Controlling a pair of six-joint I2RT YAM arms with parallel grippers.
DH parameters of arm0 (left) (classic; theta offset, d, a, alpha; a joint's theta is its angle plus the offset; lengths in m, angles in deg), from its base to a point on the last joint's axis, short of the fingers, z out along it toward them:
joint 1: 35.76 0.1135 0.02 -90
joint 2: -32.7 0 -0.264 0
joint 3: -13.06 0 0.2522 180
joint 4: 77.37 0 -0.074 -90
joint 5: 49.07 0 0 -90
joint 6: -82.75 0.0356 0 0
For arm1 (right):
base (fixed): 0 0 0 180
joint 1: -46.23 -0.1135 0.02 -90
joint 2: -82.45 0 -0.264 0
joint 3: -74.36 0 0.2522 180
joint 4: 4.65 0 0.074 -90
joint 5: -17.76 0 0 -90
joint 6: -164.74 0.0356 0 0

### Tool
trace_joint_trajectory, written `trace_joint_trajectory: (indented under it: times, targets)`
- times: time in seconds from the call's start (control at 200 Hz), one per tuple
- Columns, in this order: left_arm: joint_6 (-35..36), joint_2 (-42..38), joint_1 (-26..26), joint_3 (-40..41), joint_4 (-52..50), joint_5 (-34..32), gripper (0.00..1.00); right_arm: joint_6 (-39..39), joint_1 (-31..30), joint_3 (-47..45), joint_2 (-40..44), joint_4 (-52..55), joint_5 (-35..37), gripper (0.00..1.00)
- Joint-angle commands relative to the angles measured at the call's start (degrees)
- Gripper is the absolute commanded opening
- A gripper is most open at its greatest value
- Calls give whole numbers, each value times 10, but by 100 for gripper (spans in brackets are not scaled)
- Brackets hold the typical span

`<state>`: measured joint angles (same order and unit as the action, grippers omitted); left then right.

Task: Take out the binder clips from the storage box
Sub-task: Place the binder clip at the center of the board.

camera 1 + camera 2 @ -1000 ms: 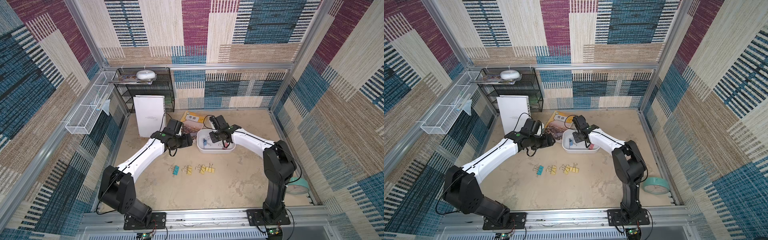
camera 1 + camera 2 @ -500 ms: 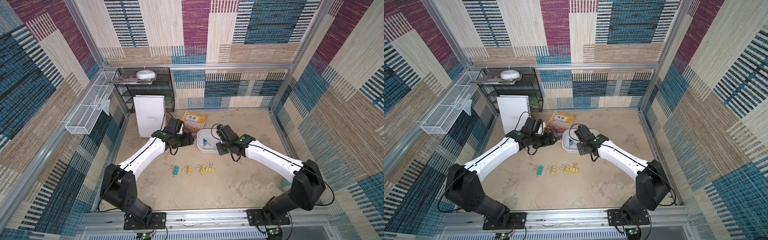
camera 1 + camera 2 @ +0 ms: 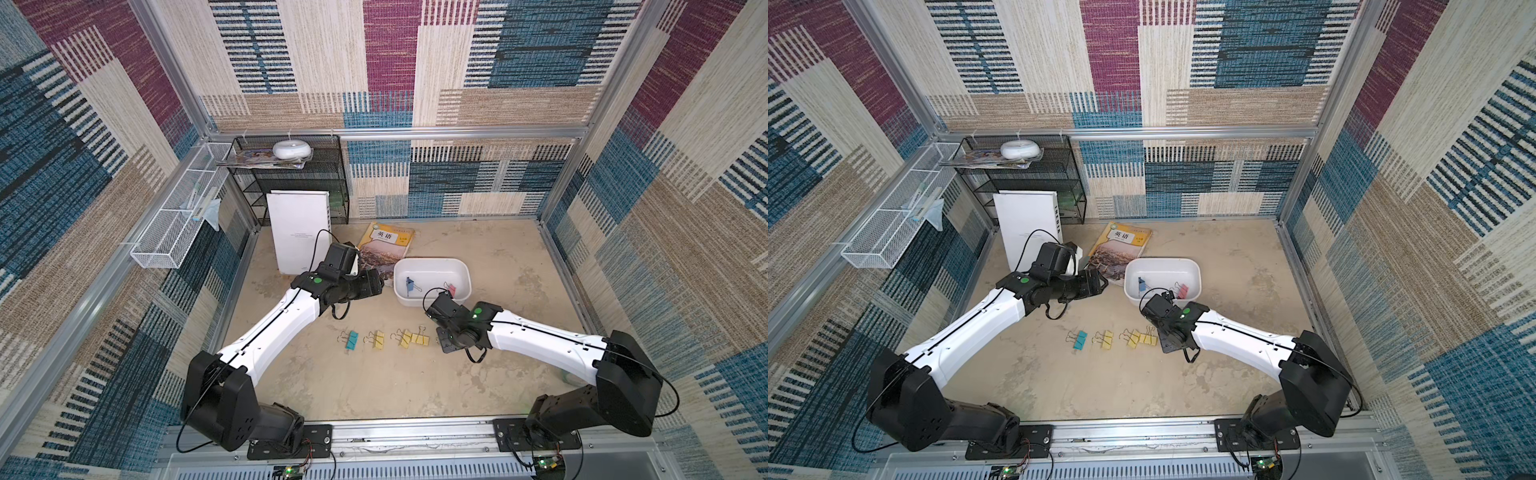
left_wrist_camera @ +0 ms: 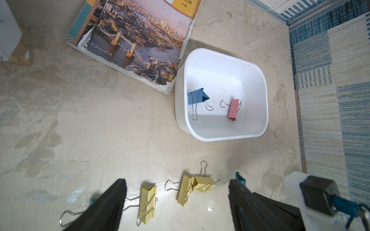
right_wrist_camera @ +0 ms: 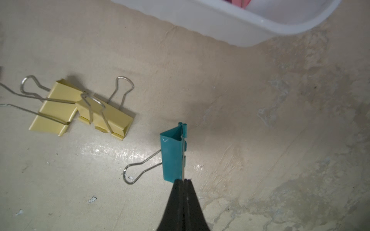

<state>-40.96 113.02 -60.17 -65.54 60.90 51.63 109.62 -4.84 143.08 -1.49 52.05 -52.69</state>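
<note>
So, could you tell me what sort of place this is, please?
Likely a robot test cell staged as a desk corner: carpet-lined walls on an aluminium frame, left arm and right arm bolted to a front rail, plus a shelf and book.

The right gripper (image 5: 183, 181) has left the storage box (image 3: 432, 262). A second ago it was reaching down inside the box, and half a second ago it was crossing the box's near rim. Now it sits low over the floor (image 3: 374, 386) in front of the box's near wall, clear of it. The teal binder clip (image 5: 173, 158) pinched in its closed jaws has come out with it and hangs just beside the pair of yellow clips (image 5: 80, 108) lying in front of the box. The right arm (image 3: 540, 336), earlier stretched forward to the box, is now folded back with its elbow out to the right.
</note>
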Motion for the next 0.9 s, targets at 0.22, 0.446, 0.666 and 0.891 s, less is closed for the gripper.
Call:
trace_joint_trajectory:
  times: [0.22,0.446,0.666,0.891]
  targets:
    - [-9,-60,1,42,7,-28,84,38,-13,25,-69,23,28,0]
    - [-11,-73,1,51,4,-30,84,38,-17,44,-92,25,31,14]
    - [-10,-73,1,48,5,-30,84,32,-22,61,-69,19,31,43]
    - [-13,-52,1,37,11,-17,84,25,-21,99,-52,12,79,59]
